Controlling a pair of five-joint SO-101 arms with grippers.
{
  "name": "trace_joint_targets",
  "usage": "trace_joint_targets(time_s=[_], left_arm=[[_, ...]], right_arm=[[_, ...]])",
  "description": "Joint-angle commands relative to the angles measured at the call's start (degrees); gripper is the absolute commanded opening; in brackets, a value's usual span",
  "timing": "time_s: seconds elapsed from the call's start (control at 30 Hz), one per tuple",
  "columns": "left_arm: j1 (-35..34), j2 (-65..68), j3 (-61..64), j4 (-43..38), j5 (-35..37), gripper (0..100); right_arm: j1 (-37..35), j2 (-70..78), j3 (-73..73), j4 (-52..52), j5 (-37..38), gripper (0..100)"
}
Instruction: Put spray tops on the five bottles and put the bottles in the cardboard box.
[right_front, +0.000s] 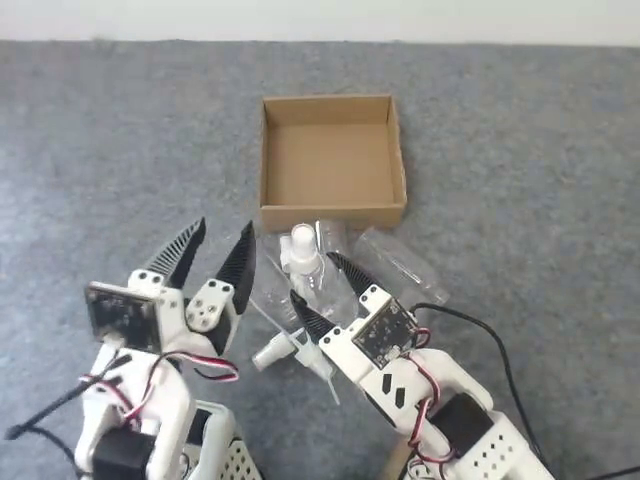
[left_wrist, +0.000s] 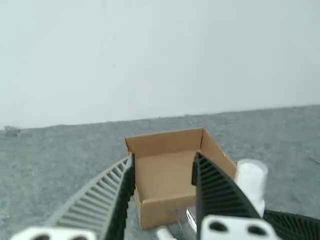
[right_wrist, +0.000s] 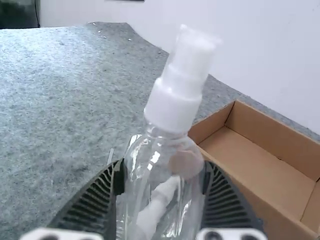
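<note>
The open cardboard box sits at the middle back of the grey carpet, with nothing visible inside. My right gripper is shut on a clear bottle that wears a white spray top, just in front of the box. The capped neck points up. My left gripper hangs open and empty to the left of that bottle, aimed at the box; the held bottle's spray top shows beside it.
More clear bottles lie on the carpet in front of the box, to the right of the held bottle. A loose white spray top with its dip tube lies between the two arms.
</note>
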Motion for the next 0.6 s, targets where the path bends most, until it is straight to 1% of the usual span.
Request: trace_joint_targets(time_s=[0.0,0.2,0.3,0.37,0.5,0.57], left_arm=[[-0.79,-1.05,2.07,-1.93,0.09,17],[-1.41,-0.53,8.13,-7.47,0.18,17],[-0.79,-0.53,9.63,-8.97,0.18,17],[1.76,-0.53,9.63,-8.26,-0.09,17],[7.03,-0.62,9.27,-5.8,-0.62,18],[8.7,-0.62,9.45,-5.71,-2.81,17]], right_arm=[[0.4,-1.27,-1.05,-3.47,0.26,7.6],[0.04,-1.27,-1.14,-5.05,0.18,7.6],[-2.77,-1.27,-1.14,-4.88,0.26,7.6],[-3.91,-1.19,-1.05,-4.79,0.26,7.6],[-4.0,-1.01,-1.05,-4.62,0.35,7.6],[-4.0,-0.84,-0.97,-4.53,0.35,7.6]])
